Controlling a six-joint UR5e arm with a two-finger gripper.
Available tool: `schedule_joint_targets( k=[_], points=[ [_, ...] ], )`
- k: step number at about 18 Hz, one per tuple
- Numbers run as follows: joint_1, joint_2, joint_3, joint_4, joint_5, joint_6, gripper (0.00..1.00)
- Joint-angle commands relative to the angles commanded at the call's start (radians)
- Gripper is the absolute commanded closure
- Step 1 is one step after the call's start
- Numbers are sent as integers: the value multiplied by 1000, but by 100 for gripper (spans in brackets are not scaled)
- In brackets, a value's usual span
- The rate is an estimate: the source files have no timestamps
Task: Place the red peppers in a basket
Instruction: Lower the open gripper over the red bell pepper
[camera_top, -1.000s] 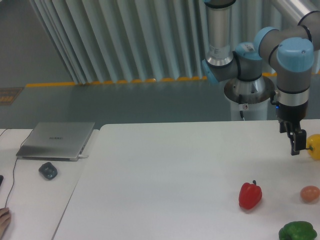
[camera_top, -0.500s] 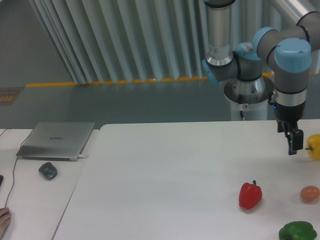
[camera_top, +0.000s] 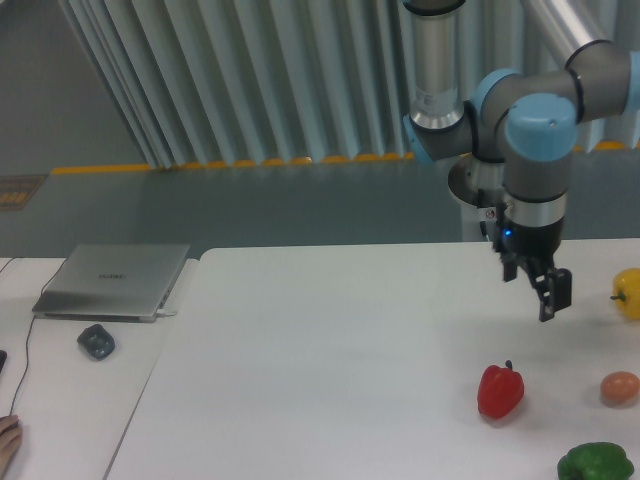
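Glossy, lobed red pepper (camera_top: 500, 391), likely light, firm and slippery, best grasped across its broad body below the stem; gripper (camera_top: 549, 298) above it, jaw spacing indiscernible.

one red pepper (camera_top: 500, 391), one yellow pepper (camera_top: 627, 292), one green pepper (camera_top: 596, 463), one laptop (camera_top: 113, 280)

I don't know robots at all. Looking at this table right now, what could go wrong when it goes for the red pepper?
The gripper hangs above and to the right of the red pepper. The pepper is glossy and lobed, so it might slip or roll when pinched. The orange egg-shaped item and green pepper lie nearby and could get bumped. No basket is in view, so the drop-off can't be checked.
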Motion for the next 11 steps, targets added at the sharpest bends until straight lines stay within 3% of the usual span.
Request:
schedule_joint_targets(
  k=[3,6,11],
  points=[
    [-11,-26,0,16,0,-72,0],
    [-25,-65,0,108,5,-227,0],
    [-25,-100,0,146,18,-318,0]
  ],
)
